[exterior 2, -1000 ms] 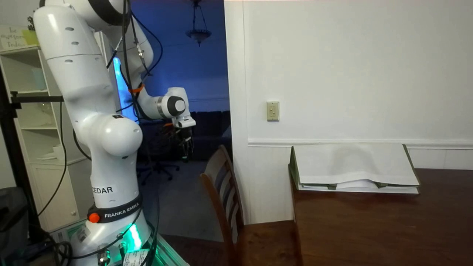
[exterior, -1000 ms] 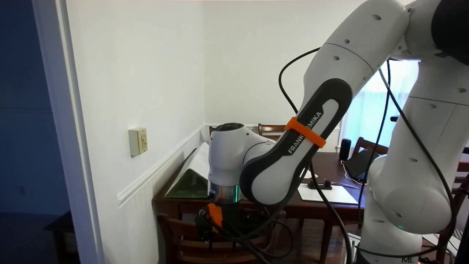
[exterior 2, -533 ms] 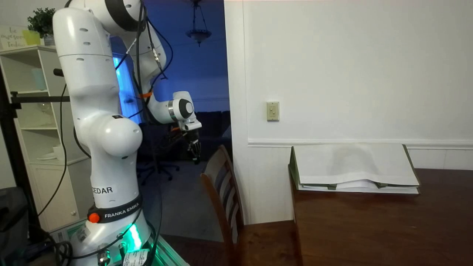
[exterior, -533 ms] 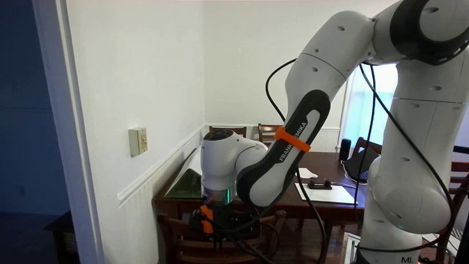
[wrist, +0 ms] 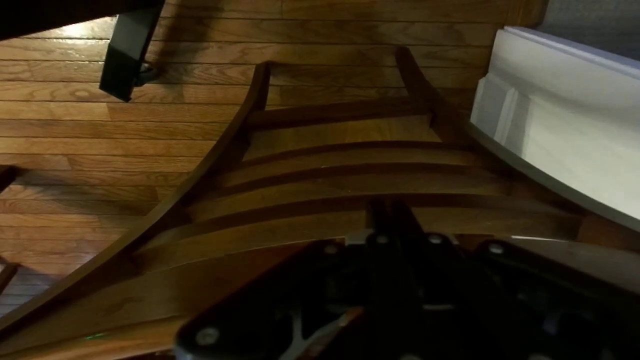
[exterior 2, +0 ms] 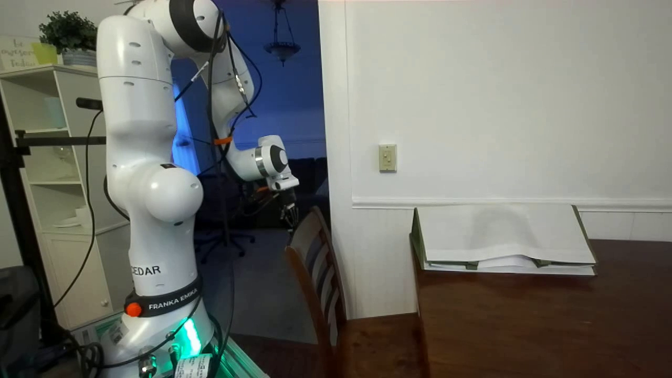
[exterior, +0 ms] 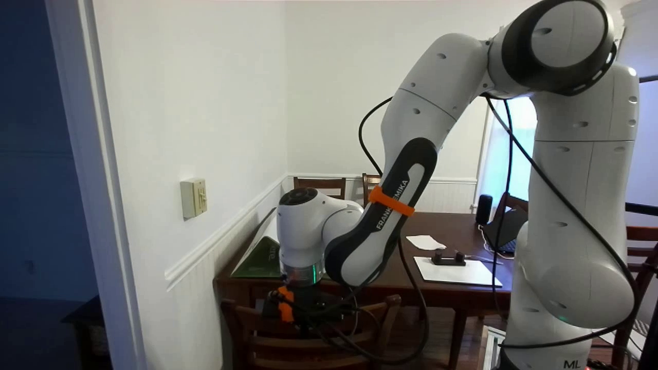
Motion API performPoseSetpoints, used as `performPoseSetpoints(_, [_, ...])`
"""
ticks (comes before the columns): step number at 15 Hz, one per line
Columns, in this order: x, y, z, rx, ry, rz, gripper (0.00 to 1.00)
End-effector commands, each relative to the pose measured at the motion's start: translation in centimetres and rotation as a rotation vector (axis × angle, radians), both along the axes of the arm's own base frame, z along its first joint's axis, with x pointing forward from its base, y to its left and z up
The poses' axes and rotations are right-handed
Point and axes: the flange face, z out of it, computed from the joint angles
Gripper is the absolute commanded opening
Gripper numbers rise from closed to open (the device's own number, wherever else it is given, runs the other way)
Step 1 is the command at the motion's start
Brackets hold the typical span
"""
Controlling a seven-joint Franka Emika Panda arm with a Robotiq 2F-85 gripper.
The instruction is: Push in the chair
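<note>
The brown wooden chair [exterior 2: 317, 252] stands at the table, its slatted back toward the robot and its seat [exterior 2: 380, 341] reaching the table's edge. The dark wooden table [exterior 2: 525, 325] is also in an exterior view [exterior: 447, 226]. My gripper [exterior 2: 290, 216] points down close to the top of the chair's back on the robot's side; whether it touches cannot be told. In the wrist view the gripper [wrist: 389, 207] is shut, its dark fingertips close together with nothing visible between them, over the chair's curved slats [wrist: 320, 205]. In an exterior view the cables and chair back hide much of the fingers.
A white wall [exterior: 226, 154] runs along one side of the chair and table. An open green binder [exterior 2: 504, 236] lies on the table near it. A laptop [exterior: 506, 228] and a white board [exterior: 457, 271] are on the table. Loose black cables [exterior: 411, 288] hang from the arm.
My arm has shifted a little toward the chair and down, keeping the gripper near the top of the backrest. The fingers have come together. The chair has not moved.
</note>
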Motion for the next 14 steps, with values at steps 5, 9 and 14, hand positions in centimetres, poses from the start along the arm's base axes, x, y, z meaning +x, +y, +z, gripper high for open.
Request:
performPoseSetpoints(5, [2.7, -1.2, -1.0, -0.025, -0.06, -0.034, 0.08])
performPoseSetpoints(9, [3.5, -1.9, -1.1, -0.027, -0.094, -0.058, 0.07])
performPoseSetpoints(14, [4.6, -3.6, -0.6, -0.012, -0.109, -0.097, 0.07])
